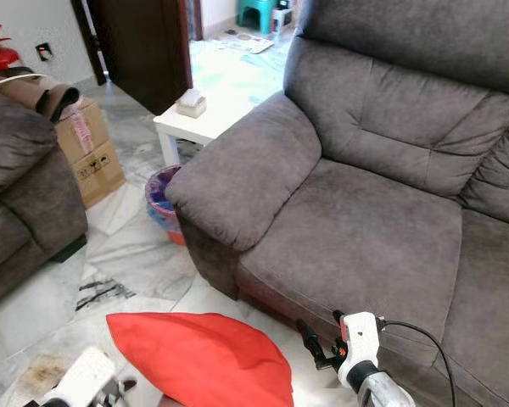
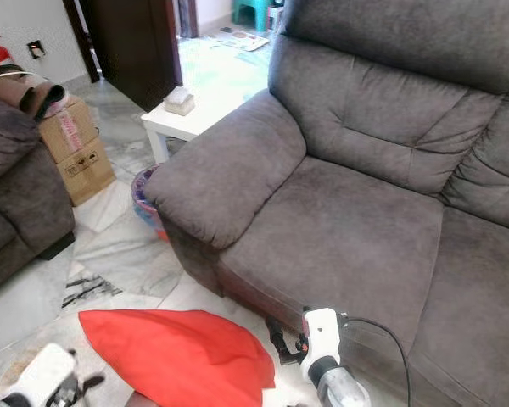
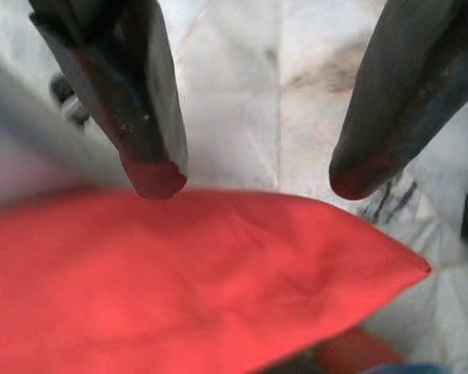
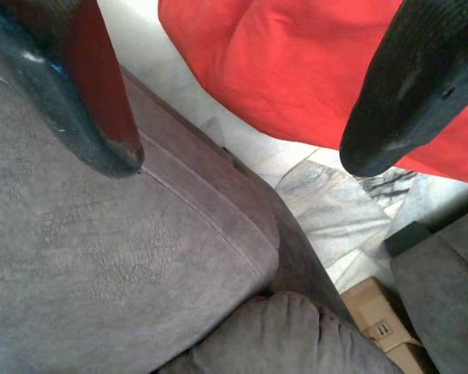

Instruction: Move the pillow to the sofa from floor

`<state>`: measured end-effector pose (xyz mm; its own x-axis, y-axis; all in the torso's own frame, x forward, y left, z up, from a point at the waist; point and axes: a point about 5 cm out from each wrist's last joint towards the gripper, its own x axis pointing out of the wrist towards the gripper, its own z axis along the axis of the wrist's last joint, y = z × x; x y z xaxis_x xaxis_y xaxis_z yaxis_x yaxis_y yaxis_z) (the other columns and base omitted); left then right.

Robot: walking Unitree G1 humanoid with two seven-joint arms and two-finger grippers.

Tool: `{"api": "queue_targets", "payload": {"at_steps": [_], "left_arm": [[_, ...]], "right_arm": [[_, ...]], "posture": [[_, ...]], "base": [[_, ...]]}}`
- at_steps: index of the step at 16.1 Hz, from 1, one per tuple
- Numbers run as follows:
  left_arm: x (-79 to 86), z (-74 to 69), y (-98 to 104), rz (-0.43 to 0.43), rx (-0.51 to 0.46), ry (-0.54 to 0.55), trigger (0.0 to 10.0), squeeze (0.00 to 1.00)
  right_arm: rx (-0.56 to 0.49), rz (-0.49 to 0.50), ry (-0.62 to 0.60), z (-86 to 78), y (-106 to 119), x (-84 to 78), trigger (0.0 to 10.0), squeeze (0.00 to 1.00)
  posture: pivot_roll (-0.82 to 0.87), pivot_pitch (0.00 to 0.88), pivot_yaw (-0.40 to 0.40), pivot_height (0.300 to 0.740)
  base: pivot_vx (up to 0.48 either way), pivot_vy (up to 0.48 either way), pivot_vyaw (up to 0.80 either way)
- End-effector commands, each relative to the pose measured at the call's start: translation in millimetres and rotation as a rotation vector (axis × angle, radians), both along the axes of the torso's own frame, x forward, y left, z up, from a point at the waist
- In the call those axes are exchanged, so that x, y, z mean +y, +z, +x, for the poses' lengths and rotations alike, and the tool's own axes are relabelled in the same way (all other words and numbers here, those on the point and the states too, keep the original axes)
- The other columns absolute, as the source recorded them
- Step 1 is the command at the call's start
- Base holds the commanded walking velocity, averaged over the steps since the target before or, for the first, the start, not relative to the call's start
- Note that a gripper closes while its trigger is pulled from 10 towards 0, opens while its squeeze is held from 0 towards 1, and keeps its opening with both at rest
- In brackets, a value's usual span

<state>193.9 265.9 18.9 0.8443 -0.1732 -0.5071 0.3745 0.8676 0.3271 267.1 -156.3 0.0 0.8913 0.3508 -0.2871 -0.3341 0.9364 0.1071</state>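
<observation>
Lying flat on the marble floor (image 1: 127,254): a red pillow (image 1: 199,356), plain fabric, softly creased, tapering to a pointed corner on the side away from the sofa front. Placed just in front of the grey sofa (image 1: 365,229), below its seat edge and a little to the left of the seat's middle, not on the cushion.

Left gripper (image 3: 253,179) hovering close above the pillow (image 3: 187,273), seen in the left wrist view with both black fingers (image 3: 144,117) spread wide, tips tinted red, the pillow's upper edge running just beneath them and its pointed corner reaching past the far finger. Contact between tips and cloth cannot be told.

Right gripper (image 4: 242,156) held at the sofa's front edge, beside the pillow's sofa-side end; fingers (image 4: 405,93) spread apart, gripping nothing. In the right wrist view, one finger over the grey seat fabric (image 4: 101,257), the other over the red pillow (image 4: 296,70), a strip of floor between sofa and pillow.

Further off: a small white bench (image 1: 205,119) past the sofa arm with a small box on top (image 1: 190,102), a blue bin (image 1: 159,199) wedged below it, a cardboard carton (image 1: 92,157) beside a second grey sofa (image 1: 21,195) on the left.
</observation>
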Motion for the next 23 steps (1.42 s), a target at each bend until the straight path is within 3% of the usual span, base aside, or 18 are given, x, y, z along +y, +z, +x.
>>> {"api": "queue_targets", "payload": {"at_steps": [1,3,5,6,14,19,23], "left_arm": [[5.6,-7.0,-9.9,-0.039,0.022,0.093,10.0,0.0],[-6.8,-9.5,-28.3,-0.156,0.069,0.169,10.0,0.0],[-20.5,-17.4,-40.5,-0.249,0.14,0.161,10.0,0.0],[-23.5,-19.9,-44.8,-0.248,0.163,0.146,10.0,0.0],[-3.7,-14.5,-64.0,-0.066,0.197,0.287,10.0,0.0],[25.6,13.8,-48.2,0.101,0.1,0.445,10.0,0.0],[37.1,38.8,-25.9,0.083,-0.021,0.5,10.0,0.0]], "right_arm": [[0.016,-0.015,0.013,-3.9,-3.9,-0.4,10.0,0.0],[0.016,-0.02,0.023,-3.6,-3.8,1.0,10.0,0.0],[0.014,-0.021,0.024,-3.1,-3.1,0.5,10.0,0.0],[0.013,-0.02,0.024,-2.9,-2.9,0.4,10.0,0.0],[-0.003,-0.045,0.045,-3.7,1.3,-8.5,10.0,0.0],[-0.027,-0.081,0.079,-2.8,10.9,-21.5,10.0,0.0],[-0.047,-0.097,0.102,1.0,20.2,-26.1,10.0,0.0]], "posture": [[0.16,0.152,-0.044,0.638],[0.15,0.154,-0.047,0.638],[0.15,0.158,-0.049,0.638],[0.15,0.16,-0.051,0.638],[0.09,0.184,-0.103,0.638],[0.05,0.199,-0.168,0.638],[0.03,0.202,-0.198,0.638]], "base": [[0.0,0.0,0.0],[0.0,0.0,0.0],[0.0,0.0,0.0],[0.0,0.0,0.0],[0.0,0.0,0.0],[0.0,0.0,0.0],[0.0,0.0,0.0]]}}
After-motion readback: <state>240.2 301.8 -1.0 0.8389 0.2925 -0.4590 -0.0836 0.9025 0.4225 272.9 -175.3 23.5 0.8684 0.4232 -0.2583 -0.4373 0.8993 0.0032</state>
